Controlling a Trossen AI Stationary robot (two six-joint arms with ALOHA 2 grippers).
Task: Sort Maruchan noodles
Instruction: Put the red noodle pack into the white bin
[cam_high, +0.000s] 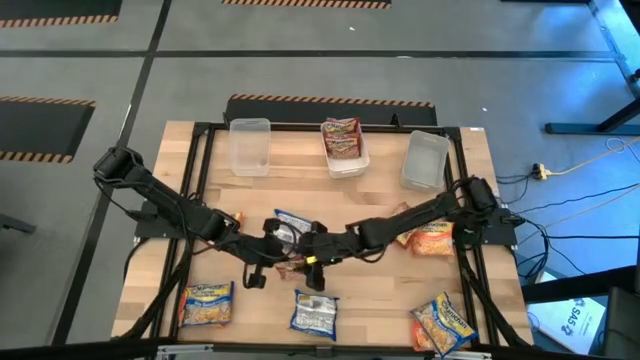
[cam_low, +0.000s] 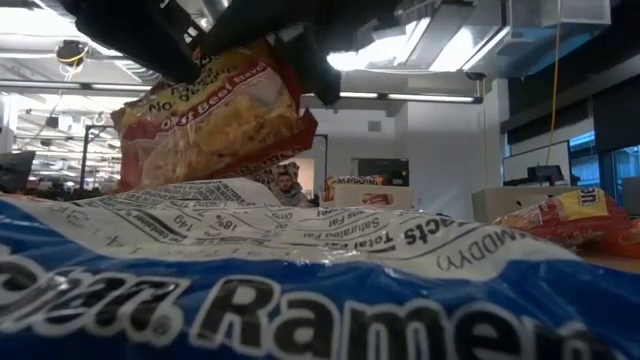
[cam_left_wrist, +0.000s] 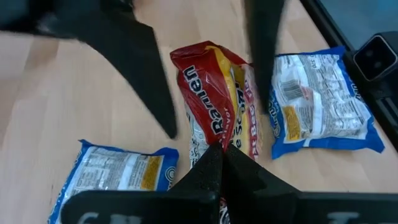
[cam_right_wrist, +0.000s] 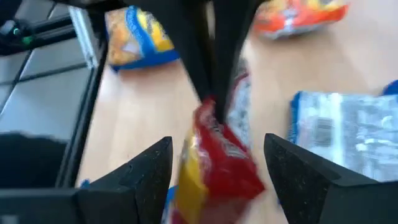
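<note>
A red-and-yellow Maruchan packet (cam_left_wrist: 214, 93) hangs over the middle of the table (cam_high: 390, 290), between both arms; it also shows in the high view (cam_high: 292, 264) and the low view (cam_low: 215, 115). My left gripper (cam_left_wrist: 221, 163) is shut on it. My right gripper (cam_right_wrist: 217, 168) is open, one finger on either side of the red packet (cam_right_wrist: 214, 162); I cannot tell whether they touch it. A blue-white packet (cam_high: 291, 222) lies flat under the arms. My left gripper pinches the upper long edge of the red packet (cam_left_wrist: 219, 142) between its two shut fingers, which come slanting down from the table's left. The packet hangs tilted below the fingers, lifted clear of the table (cam_low: 215, 115).
Three clear bins stand at the far edge: left (cam_high: 250, 146), middle (cam_high: 344, 150) holding red packets, right (cam_high: 424, 160). Orange packets (cam_high: 430, 237) lie at the right. Blue-and-yellow packets (cam_high: 207, 303) (cam_high: 443, 322) and a blue-white one (cam_high: 314, 313) lie along the near edge.
</note>
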